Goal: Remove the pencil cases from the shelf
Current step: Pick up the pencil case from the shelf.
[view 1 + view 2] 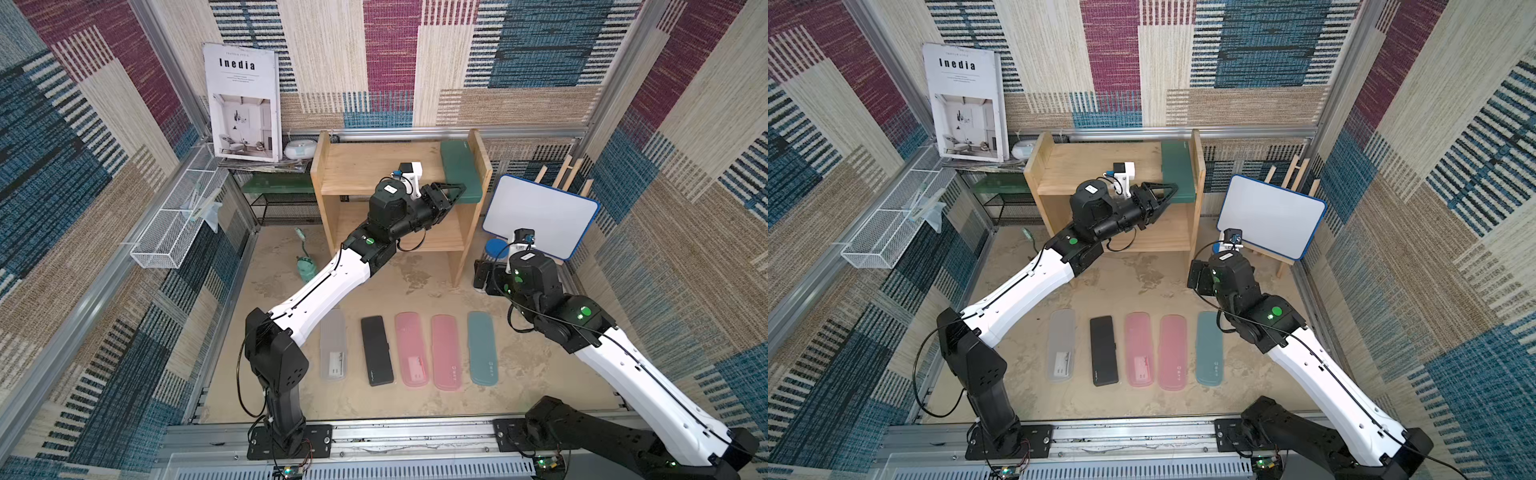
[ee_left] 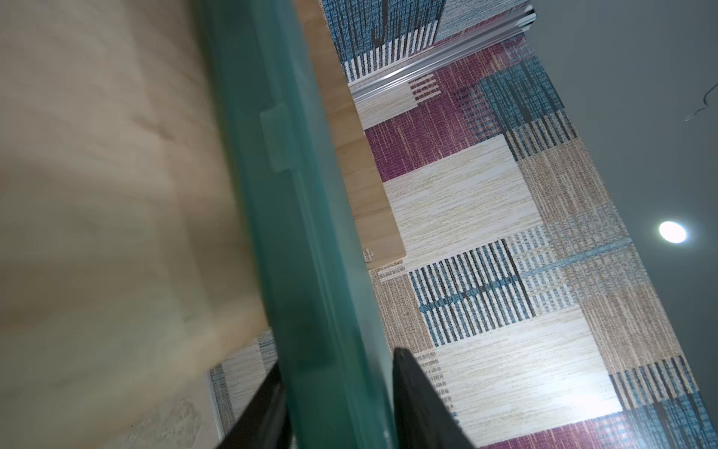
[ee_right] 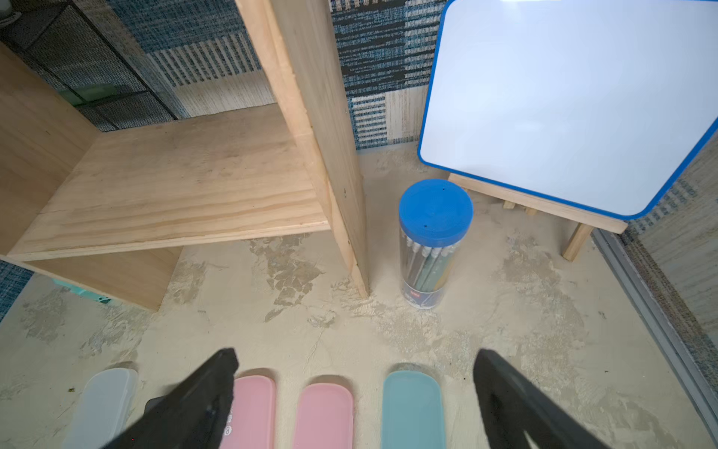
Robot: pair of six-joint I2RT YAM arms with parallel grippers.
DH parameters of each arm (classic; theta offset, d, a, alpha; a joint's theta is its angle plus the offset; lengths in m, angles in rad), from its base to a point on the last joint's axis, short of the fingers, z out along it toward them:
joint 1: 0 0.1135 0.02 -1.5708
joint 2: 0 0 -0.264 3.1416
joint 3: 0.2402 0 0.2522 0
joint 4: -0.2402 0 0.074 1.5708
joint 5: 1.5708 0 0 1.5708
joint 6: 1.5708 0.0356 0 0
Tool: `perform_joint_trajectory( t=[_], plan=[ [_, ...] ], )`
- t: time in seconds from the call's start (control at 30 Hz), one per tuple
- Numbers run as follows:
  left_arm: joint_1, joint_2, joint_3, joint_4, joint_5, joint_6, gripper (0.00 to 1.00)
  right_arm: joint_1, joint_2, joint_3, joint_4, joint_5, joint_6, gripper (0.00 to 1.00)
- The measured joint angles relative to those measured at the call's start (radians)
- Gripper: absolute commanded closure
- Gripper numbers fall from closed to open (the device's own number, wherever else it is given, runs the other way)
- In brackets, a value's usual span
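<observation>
On the desk [image 1: 540, 374], five cases [image 1: 411, 351]; on the shelf [image 1: 374, 166], the green case [image 1: 455, 166], held.
Nearest you, the five lie in a row; your right end effector [image 3: 355, 361] hangs spread, empty. Farther back, your left end effector [image 1: 457, 194] is clamped on the green case at the top tier's right end, hiding its near tip.

In both top views the left hand [image 1: 457, 193] covers a near corner of the dark green case [image 1: 460, 164].
</observation>
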Motion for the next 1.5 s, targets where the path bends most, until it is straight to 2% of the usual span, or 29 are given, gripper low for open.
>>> perform_joint_trajectory(
  t=[0.1,0.27,0.43,0.53,0.7,0.87,1.03,1.27,1.4,1.5],
  plan=[
    [-0.002,0.001,0.0,0.0,0.002,-0.005,0.77,-0.001,-0.002,0.0,0.002,-0.005,0.0,0.01],
    [-0.005,-0.024,-0.032,0.001,-0.001,0.0,0.78,-0.003,-0.003,-0.008,0.016,-0.025,-0.003,0.01],
    [-0.003,-0.154,-0.187,-0.002,-0.009,0.061,0.78,-0.011,-0.038,0.004,0.04,-0.12,-0.017,0.01],
    [0.015,-0.307,-0.357,0.01,-0.015,0.126,0.78,-0.039,-0.045,0.063,0.071,-0.251,-0.044,0.01],
    [0.078,-0.574,-0.602,0.03,0.018,0.22,0.78,-0.124,0.011,0.212,0.129,-0.609,-0.086,0.01],
    [0.096,-0.775,-0.748,0.03,0.104,0.267,0.79,-0.187,0.117,0.301,0.245,-1.006,-0.072,0.01],
    [0.098,-0.912,-0.806,-0.024,0.131,0.272,0.78,-0.195,0.266,0.354,0.389,-1.286,0.015,0.01],
    [0.098,-0.978,-0.849,-0.061,0.135,0.282,0.78,-0.138,0.419,0.473,0.561,-1.464,0.114,0.01],
    [0.098,-0.967,-0.872,-0.069,0.134,0.277,0.78,-0.099,0.481,0.536,0.585,-1.492,0.146,0.01],
    [0.098,-0.967,-0.872,-0.063,0.138,0.262,0.78,-0.089,0.52,0.573,0.599,-1.492,0.153,0.05]
  ],
)
